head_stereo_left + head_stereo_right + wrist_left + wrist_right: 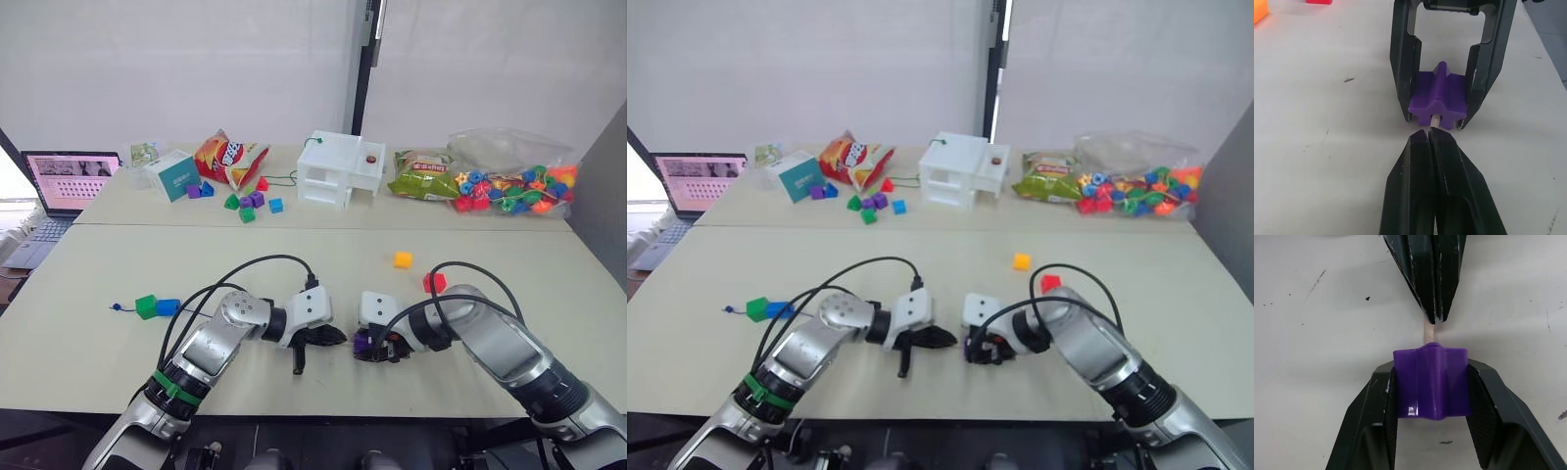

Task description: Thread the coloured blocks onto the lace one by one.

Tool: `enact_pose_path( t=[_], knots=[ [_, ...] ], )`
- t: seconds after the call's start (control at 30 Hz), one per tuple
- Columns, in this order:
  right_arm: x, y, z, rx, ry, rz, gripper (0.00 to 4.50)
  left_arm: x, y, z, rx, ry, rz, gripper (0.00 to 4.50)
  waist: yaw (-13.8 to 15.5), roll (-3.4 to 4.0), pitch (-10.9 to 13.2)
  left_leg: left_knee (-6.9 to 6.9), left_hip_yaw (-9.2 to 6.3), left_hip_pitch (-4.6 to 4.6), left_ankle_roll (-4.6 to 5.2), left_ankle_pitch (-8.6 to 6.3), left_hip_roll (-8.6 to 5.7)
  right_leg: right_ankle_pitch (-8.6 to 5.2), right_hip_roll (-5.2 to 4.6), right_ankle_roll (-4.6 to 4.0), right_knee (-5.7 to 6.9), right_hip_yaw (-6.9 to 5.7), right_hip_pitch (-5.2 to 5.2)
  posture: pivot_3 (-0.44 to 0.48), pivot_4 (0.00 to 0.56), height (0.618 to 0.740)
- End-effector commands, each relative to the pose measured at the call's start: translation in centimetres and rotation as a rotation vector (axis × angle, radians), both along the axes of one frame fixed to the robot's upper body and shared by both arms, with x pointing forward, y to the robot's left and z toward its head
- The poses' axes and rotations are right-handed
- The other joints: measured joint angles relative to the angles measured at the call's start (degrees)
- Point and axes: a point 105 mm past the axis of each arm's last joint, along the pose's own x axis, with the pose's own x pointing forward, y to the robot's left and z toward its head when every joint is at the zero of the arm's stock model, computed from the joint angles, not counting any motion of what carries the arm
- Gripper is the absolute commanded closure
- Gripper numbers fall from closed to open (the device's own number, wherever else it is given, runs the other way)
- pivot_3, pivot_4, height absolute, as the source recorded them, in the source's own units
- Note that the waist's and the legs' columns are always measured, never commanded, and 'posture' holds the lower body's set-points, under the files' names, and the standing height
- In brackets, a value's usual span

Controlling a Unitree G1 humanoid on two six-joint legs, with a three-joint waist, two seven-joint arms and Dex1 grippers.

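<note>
Cream table [549,284], near edge, centre: right gripper [1442,105], fingers clamped on either side of the purple block [1439,100], held low over the tabletop; left gripper [1430,139], fingers pressed together on the lace [1427,335], whose stiff pale tip runs from the pinched fingertips straight into the hole in the purple block's near face; the two grippers meet tip to tip. Green block [146,306] and blue block [168,306], touching side by side on the table well to the robot's left, with a small dark-blue knotted end of lace just beyond the green one. Yellow block [403,259] and red block [434,283], loose on the table beyond the right arm, near each other but apart. Far table: laptop [65,182], open, at the left end; teal box [171,175]; red snack bag [230,157]; scatter of small coloured pieces [245,202] in front of it; white toy house [340,168], centre; green snack packet [423,178]; clear bag of bright ring beads [509,184] at the right end
</note>
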Motion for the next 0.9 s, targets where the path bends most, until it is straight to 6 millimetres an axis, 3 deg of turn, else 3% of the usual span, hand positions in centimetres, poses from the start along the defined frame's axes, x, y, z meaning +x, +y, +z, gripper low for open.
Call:
enact_pose_path(
  t=[0.03,0.17,0.3,0.43,0.57,0.9],
  knots=[
    [-0.6,0.1,-0.5,-0.002,0.034,0.002,3.13,-0.6,-1.1,1.0,-0.022,-0.031,-0.043,4.48,0.04,0.00,0.00,0.00,0.00,0.00,0.00,0.00,0.00,0.00,0.00,0.00,0.00,0.00,0.01,0.000,0.150,0.740],
    [-0.5,0.2,-0.5,0.001,0.033,0.000,3.13,-0.6,-1.9,1.0,-0.027,-0.031,-0.049,4.48,0.05,0.00,0.00,0.01,0.00,0.00,0.00,0.00,-0.01,0.00,-0.01,0.00,0.00,0.00,0.02,0.000,0.150,0.740],
    [-0.6,0.3,-0.4,0.002,0.034,-0.002,3.13,0.1,-1.3,2.1,-0.056,-0.041,-0.023,4.48,0.10,0.00,0.00,0.01,0.00,0.00,0.00,0.00,-0.01,0.00,-0.01,0.00,0.01,-0.01,0.01,0.000,0.150,0.740],
    [-0.7,0.2,-0.5,0.001,0.035,-0.007,3.13,0.1,-0.6,2.5,-0.061,-0.024,-0.021,3.28,0.02,0.00,0.00,0.01,0.00,0.00,0.00,0.00,0.00,0.00,-0.01,0.00,0.01,-0.01,0.00,0.000,0.150,0.740],
    [-0.6,0.2,-0.4,0.008,0.034,-0.013,3.13,0.2,0.9,1.3,0.022,-0.031,-0.014,1.98,-0.04,0.00,0.00,0.00,0.00,0.00,0.00,0.00,-0.01,0.00,0.00,0.00,0.01,0.00,-0.02,0.000,0.150,0.740],
    [-0.6,0.2,-0.5,0.007,0.033,-0.021,3.13,-0.1,1.3,-0.7,0.093,-0.054,-0.032,1.98,0.03,0.00,0.00,0.01,0.00,0.00,0.00,0.00,0.00,0.00,-0.01,0.00,0.01,-0.01,0.00,0.000,0.150,0.740]
  ],
)
